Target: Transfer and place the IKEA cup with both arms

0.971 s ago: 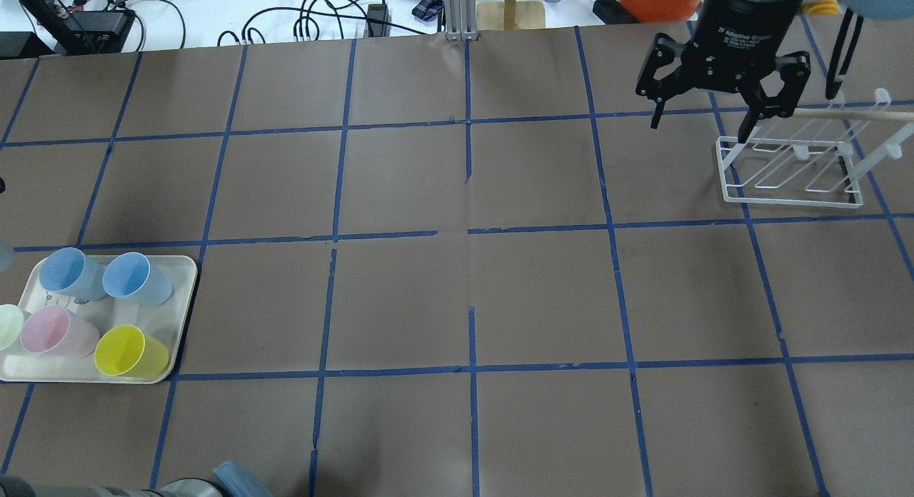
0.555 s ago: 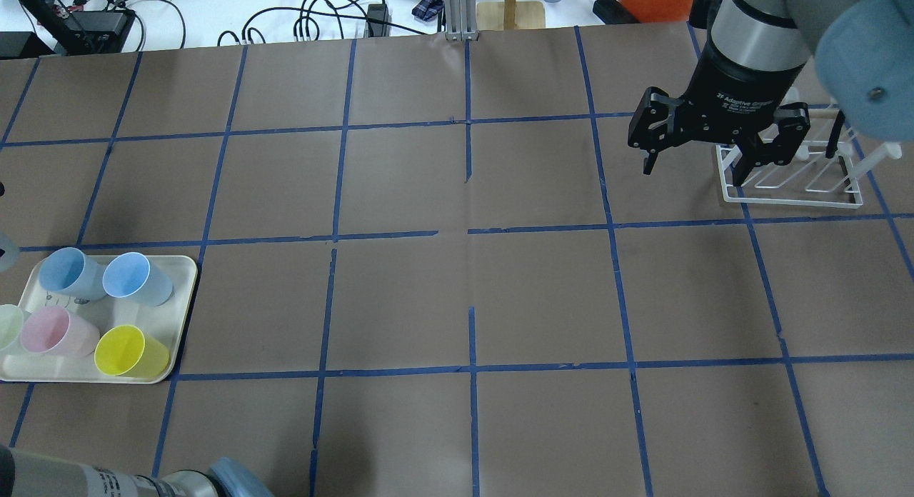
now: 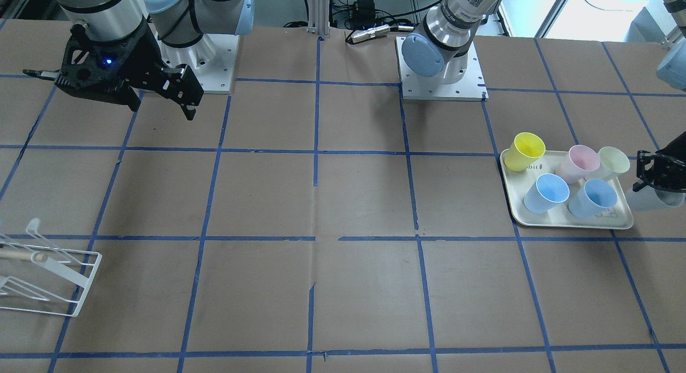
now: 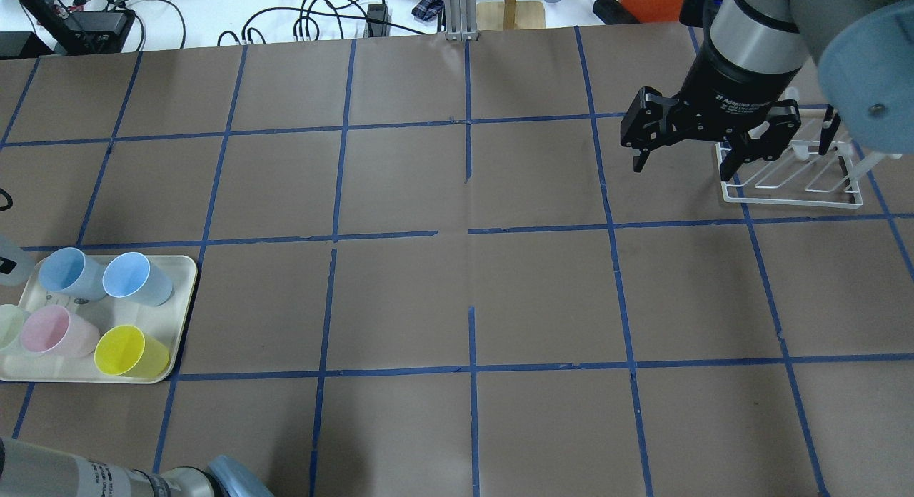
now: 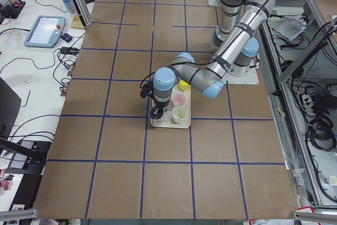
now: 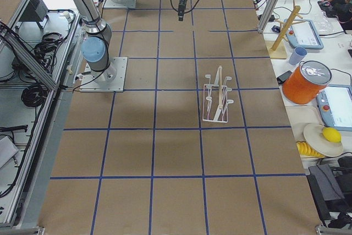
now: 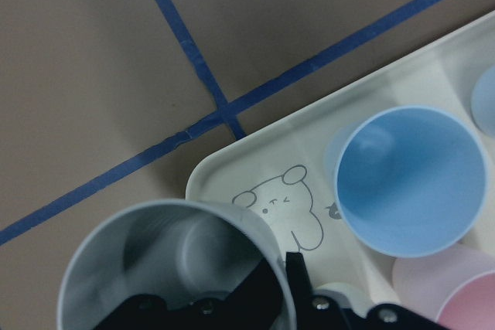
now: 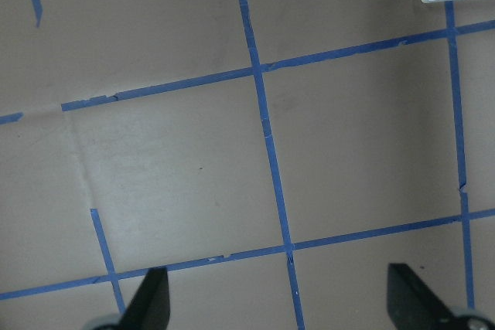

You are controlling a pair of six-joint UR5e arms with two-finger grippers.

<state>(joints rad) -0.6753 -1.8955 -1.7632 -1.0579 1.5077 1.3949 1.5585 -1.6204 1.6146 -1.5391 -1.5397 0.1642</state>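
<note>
The IKEA cup [image 7: 155, 268], a pale grey-white tumbler, is held tilted just off the tray's corner. It also shows at the right edge of the front view [image 3: 651, 200] and at the overhead view's left edge [image 4: 18, 258]. My left gripper [image 7: 286, 287] is shut on the cup's rim, with one finger inside the cup. In the front view the left gripper [image 3: 660, 174] is beside the tray [image 3: 568, 223]. My right gripper [image 4: 680, 170] is open and empty, hanging above the table just left of the white wire rack [image 4: 792, 191]. In the right wrist view the right gripper [image 8: 285, 299] has taped table below it, with a corner of the rack at the top right.
The cream tray [image 4: 182, 268] holds two light-blue cups [image 4: 136, 277], a pink cup [image 4: 53, 330], a yellow cup [image 4: 128, 352] and a pale green cup [image 4: 8, 325]. The wire rack [image 3: 53, 287] stands at the table's far right. Cables and devices lie beyond the far edge.
My right gripper has moved left and toward the robot, staying to the rack's left. The grey cup edges further into the overhead view at the left.
</note>
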